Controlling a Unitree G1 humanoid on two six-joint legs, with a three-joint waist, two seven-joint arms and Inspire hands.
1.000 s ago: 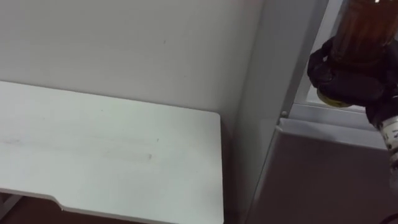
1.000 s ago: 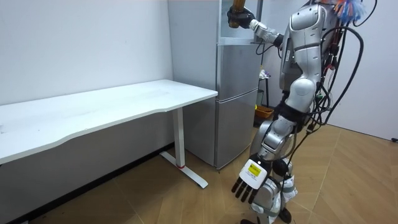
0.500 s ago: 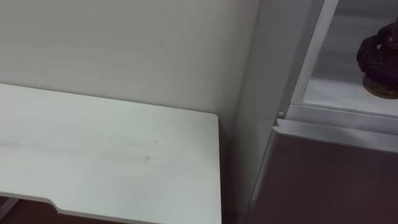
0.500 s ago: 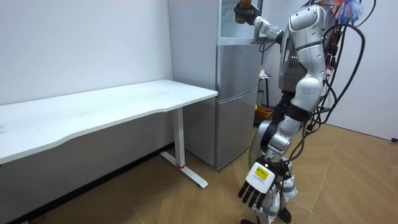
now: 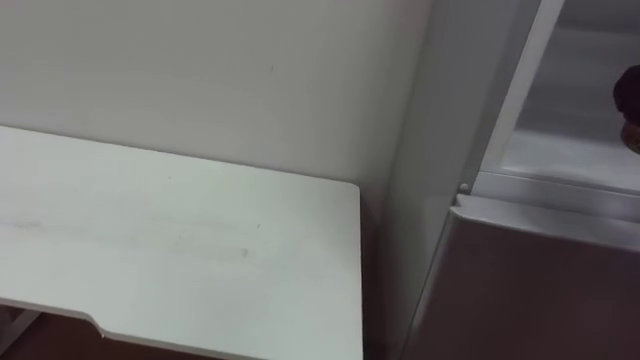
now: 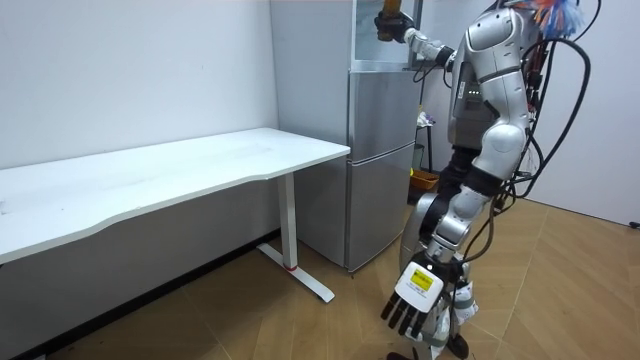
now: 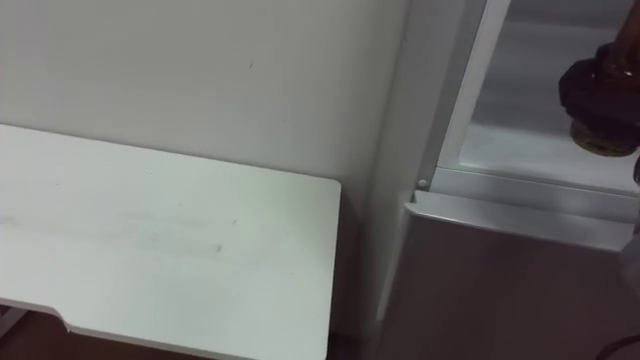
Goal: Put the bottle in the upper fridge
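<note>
Right hand was clamped round the lower body of the brown bottle, upright inside the upper fridge compartment; the bottle was judged rigid, smooth and fairly heavy, best gripped mid-body, while the left hand hung open-fingered.

A long white table stands close along a plain pale wall, on a thin white leg with a flat foot. The floor is of light brown wooden boards. On the room view's right is another white wall. The light is even.
</note>
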